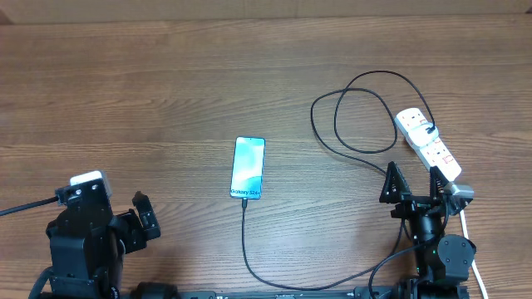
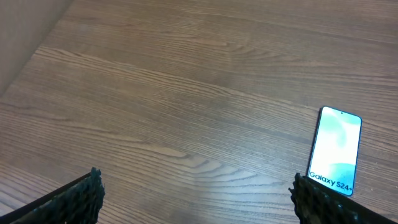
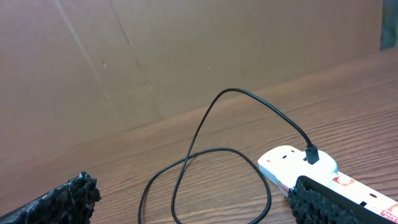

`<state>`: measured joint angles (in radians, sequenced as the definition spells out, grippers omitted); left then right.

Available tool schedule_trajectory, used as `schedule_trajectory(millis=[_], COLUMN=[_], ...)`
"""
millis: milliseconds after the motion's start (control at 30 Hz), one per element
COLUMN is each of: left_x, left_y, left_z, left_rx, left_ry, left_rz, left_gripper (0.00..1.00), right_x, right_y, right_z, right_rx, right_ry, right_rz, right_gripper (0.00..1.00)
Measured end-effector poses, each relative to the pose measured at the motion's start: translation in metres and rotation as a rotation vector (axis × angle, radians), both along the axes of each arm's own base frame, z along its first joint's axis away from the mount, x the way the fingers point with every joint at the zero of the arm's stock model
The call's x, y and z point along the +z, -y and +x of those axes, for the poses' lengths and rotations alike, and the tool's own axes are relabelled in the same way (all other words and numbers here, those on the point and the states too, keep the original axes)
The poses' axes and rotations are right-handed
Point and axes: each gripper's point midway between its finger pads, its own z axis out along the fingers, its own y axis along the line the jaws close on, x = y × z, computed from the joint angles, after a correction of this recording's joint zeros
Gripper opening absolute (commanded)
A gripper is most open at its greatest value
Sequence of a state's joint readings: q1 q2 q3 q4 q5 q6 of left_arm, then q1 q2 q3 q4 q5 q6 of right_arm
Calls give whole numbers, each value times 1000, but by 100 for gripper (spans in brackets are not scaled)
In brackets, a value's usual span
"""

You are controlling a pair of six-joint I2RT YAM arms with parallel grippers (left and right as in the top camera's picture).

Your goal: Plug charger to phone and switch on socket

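The right gripper (image 3: 194, 186) stands open. In its wrist view the two black fingers (image 3: 68, 199) sit at opposite lower corners of the frame, with bare wood and cable between them and nothing held.

Just past the finger at lower right lies the socket (image 3: 298, 163). Its rounded end points toward the frame's centre, and the rest of the body runs off the lower right edge, partly hidden behind that finger. From overhead its long axis slants from upper left to lower right, and its lower end is just beside the right claw, a little above and to the right of it. The switches show only as small red marks, too small to tell on from off.

The charger (image 3: 205, 124) is plugged into the socket and loops over the table (image 1: 125, 91). It then runs along the bottom of the overhead frame and up to the bottom edge of the phone (image 1: 248, 168). It seems to be seated there, though the joint is too small to be sure. The phone lies flat near the frame's centre with its screen lit.

The left gripper (image 2: 196, 180), at the overhead's lower left, is also spread wide and empty. It sits well apart from the socket, with the phone at the right of its view.

Judging by this, the switch is what remains, and the right arm is plainly nearer. The reach is short, up and to the right across the strip's slant.
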<state>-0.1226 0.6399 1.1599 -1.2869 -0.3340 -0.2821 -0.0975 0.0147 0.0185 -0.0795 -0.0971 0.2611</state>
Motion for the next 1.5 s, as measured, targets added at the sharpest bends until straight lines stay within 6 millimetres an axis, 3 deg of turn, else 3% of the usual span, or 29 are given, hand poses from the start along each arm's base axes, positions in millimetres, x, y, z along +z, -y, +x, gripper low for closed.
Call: schedule_trajectory(millis=[567, 733, 800, 833, 1000, 1133, 1333, 1500], left_x=[-1, -4, -14, -36, -77, -121, -120, -123], left_y=[0, 5, 8, 11, 18, 22, 18, 20], left_z=[0, 27, 40, 46, 71, 73, 79, 79], left_rx=[0, -6, -14, -23, -94, -150, -204, -256], left_ry=[-2, 145, 236, 289, 481, 514, 652, 628], left_rz=[0, -24, -44, -69, -98, -91, 22, 112], left_gripper=[100, 100, 100, 100, 100, 100, 100, 100], right_x=[0, 0, 0, 0, 0, 0, 0, 0], right_y=[0, 0, 0, 0, 0, 0, 0, 0], right_z=[0, 0, 0, 0, 0, 0, 0, 0], right_rx=[0, 0, 0, 0, 0, 0, 0, 0], right_ry=[0, 0, 1, -1, 0, -1, -1, -1], right_rz=[0, 0, 0, 0, 0, 0, 0, 0], right_gripper=[100, 100, 100, 100, 100, 100, 100, 100])
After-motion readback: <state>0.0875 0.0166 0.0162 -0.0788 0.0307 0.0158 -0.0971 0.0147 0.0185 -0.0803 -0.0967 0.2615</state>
